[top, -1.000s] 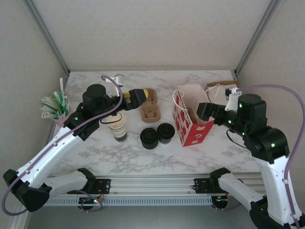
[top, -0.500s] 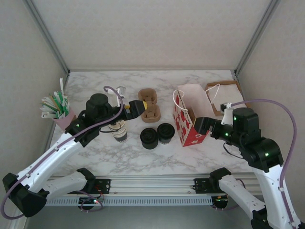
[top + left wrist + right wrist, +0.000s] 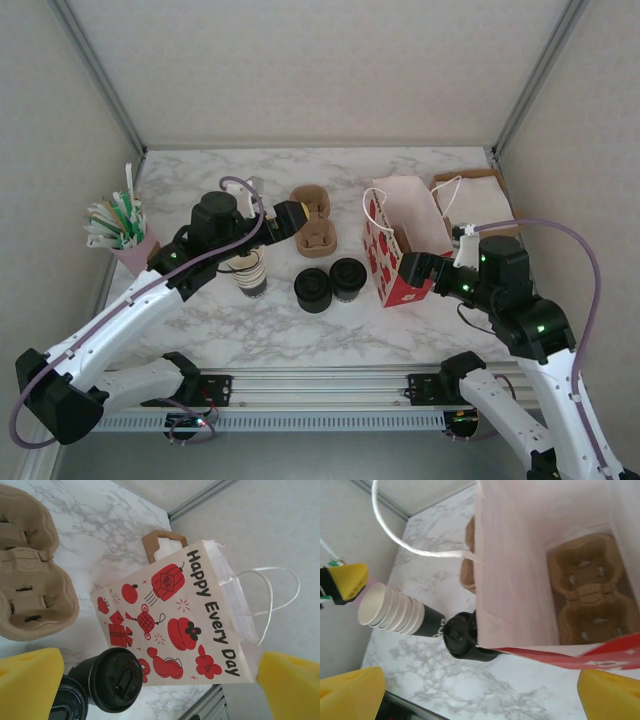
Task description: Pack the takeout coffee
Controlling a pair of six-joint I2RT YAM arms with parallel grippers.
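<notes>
Hovering near the takeout coffee point(image 3: 347, 278), your left end effector point(image 3: 293, 217) and right end effector point(image 3: 410, 268) are both gaping open, empty.

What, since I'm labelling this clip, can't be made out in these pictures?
Top view: the cup stack is partly hidden under the left arm.
Left wrist view: the lid stack is cut by the bottom edge and a yellow finger.
Right wrist view: a black lid sits partly behind the bag wall; coffee or lid stack, unclear.
Top view: the bag's inside is hidden by its own walls.
</notes>
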